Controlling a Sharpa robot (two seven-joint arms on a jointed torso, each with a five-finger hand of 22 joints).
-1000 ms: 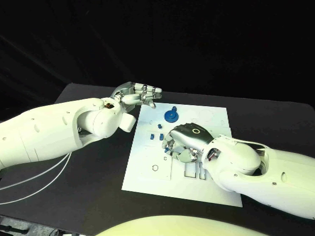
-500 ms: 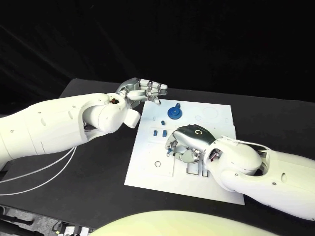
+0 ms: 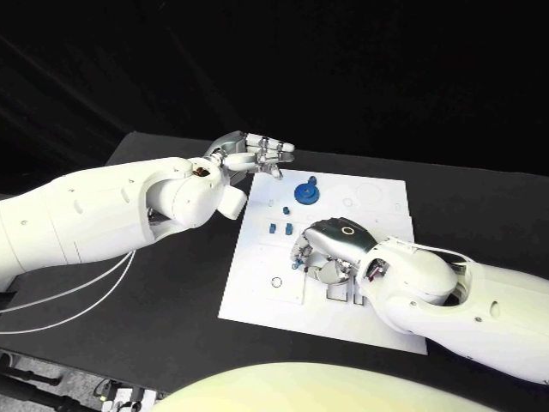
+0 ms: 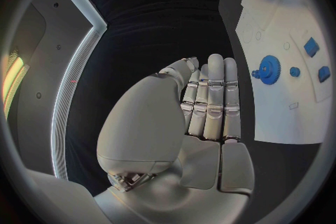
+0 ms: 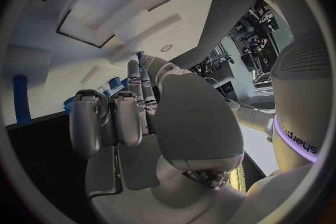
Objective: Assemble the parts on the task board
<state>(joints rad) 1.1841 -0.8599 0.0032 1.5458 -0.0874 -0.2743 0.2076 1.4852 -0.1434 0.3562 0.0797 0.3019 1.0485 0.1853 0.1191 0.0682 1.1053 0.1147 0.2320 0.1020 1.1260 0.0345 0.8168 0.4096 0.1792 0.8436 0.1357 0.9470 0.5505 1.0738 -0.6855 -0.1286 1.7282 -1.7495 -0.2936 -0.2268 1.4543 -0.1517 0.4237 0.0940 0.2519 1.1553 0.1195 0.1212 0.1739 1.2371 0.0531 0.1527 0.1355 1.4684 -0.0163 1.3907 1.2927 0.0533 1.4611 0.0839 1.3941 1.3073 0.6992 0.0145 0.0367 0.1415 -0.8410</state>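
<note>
The white task board [image 3: 380, 309] lies in the middle of the black table. A blue gear [image 3: 305, 194] stands near its far edge, with small blue parts [image 3: 272, 228] just in front of it. My right hand [image 3: 328, 247] is raised over the board's middle, and a thumb and a finger meet on a small blue part [image 5: 140, 55]. My left hand [image 3: 256, 157] hovers over the board's far left corner, fingers straight and side by side, holding nothing [image 4: 210, 106]. In the left wrist view the gear [image 4: 269, 69] lies to the right of its fingers.
White cables [image 3: 64, 296] hang from the left arm over the table's left side. Recessed slots [image 3: 343, 296] lie in the board just in front of the right hand. Another blue part [image 5: 21, 106] stands on the board off to the side of the right hand.
The head camera has shifted a little. My left hand has stayed in place. The right hand stays about in place above the board.
</note>
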